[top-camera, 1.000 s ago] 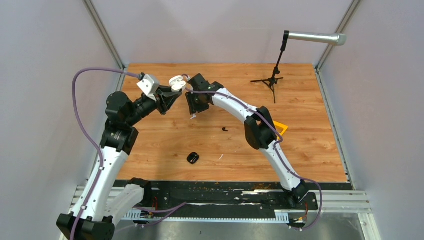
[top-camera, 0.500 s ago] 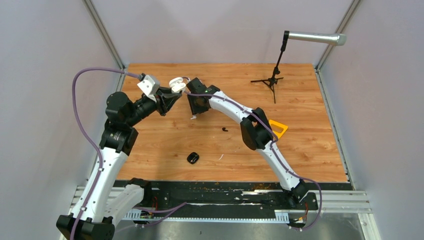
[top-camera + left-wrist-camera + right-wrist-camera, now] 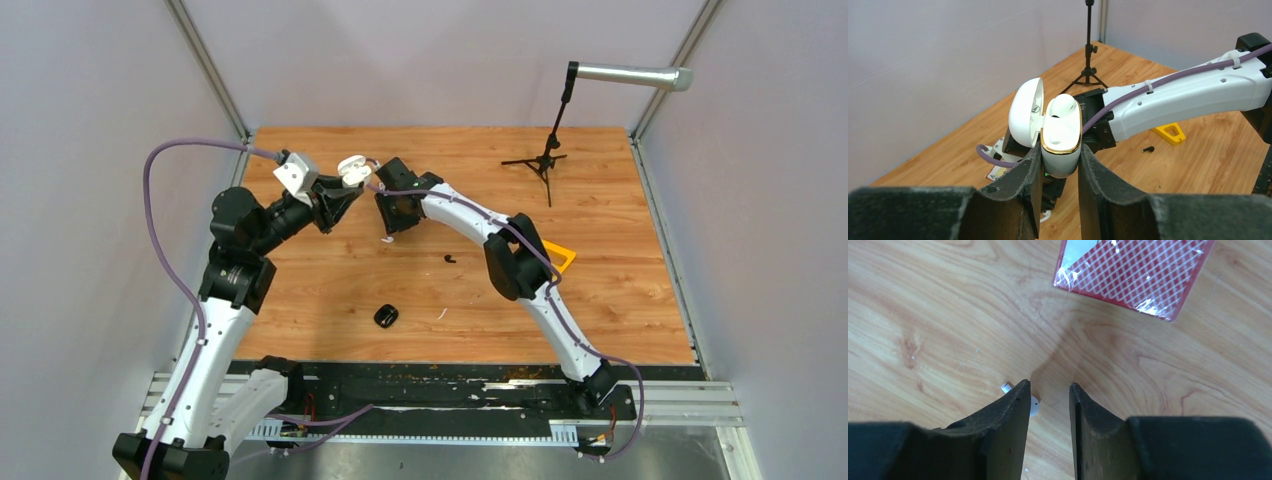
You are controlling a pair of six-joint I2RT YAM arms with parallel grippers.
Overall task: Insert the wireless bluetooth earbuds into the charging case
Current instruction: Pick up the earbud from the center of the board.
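Note:
My left gripper [image 3: 1058,155] is shut on a white charging case [image 3: 1062,145] with a gold rim, held above the table at the back left [image 3: 352,168]. Its lid [image 3: 1025,112] stands open and one white earbud [image 3: 1063,105] sits in it. My right gripper [image 3: 392,225] points down at the table, open and empty [image 3: 1049,387]. A white earbud [image 3: 1034,405] lies on the wood, partly hidden behind its left finger [image 3: 1013,410]. A black earbud [image 3: 449,259] lies on the table to the right. Other earbuds do not show.
A black case [image 3: 386,316] lies near the front middle, with a thin white sliver [image 3: 441,314] to its right. A red checked card pack [image 3: 1133,270] lies just beyond my right gripper. A yellow piece [image 3: 560,255] lies by the right arm. A microphone tripod [image 3: 545,160] stands at the back right.
My right gripper has shifted slightly left and down over the white earbud on the table. My left gripper still holds the open case, nearly still.

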